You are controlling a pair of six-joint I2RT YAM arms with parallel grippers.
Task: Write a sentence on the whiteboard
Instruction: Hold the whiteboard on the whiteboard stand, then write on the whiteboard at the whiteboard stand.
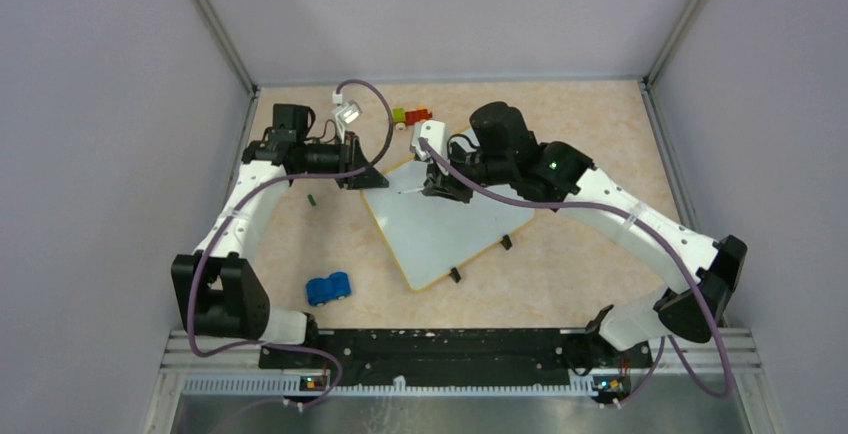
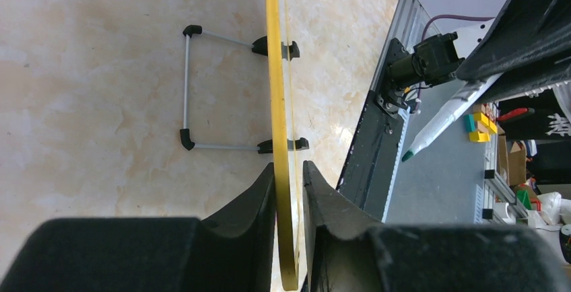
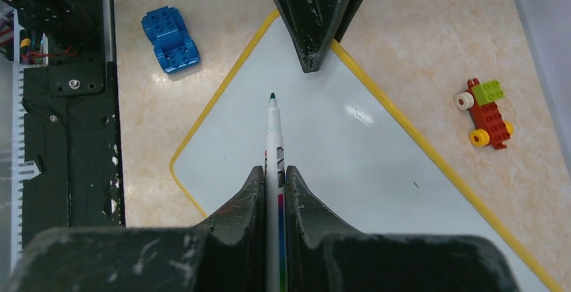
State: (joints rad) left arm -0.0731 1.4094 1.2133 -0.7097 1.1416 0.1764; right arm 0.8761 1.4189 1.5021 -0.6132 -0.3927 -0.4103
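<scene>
Yellow-rimmed whiteboard (image 1: 440, 229) askew on the surface (image 1: 580, 254), left hand (image 2: 289, 167) pinching its rim at 10 o'clock, right hand (image 3: 273, 171) clamped on a green-tipped marker (image 3: 272, 130) over it, wire stand (image 2: 186, 90) clipped to its edge shown only by the left wrist view

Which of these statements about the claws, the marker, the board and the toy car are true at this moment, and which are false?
1. The right claw is shut on a white marker with a green tip. True.
2. The left claw hangs clear of everything. False: it straddles the thin yellow rim of the large white whiteboard.
3. The blue brick toy car lies on the whiteboard. False: it lies on the marbled tan table, beside the board.
4. No words show on the whiteboard's face. True.
</scene>
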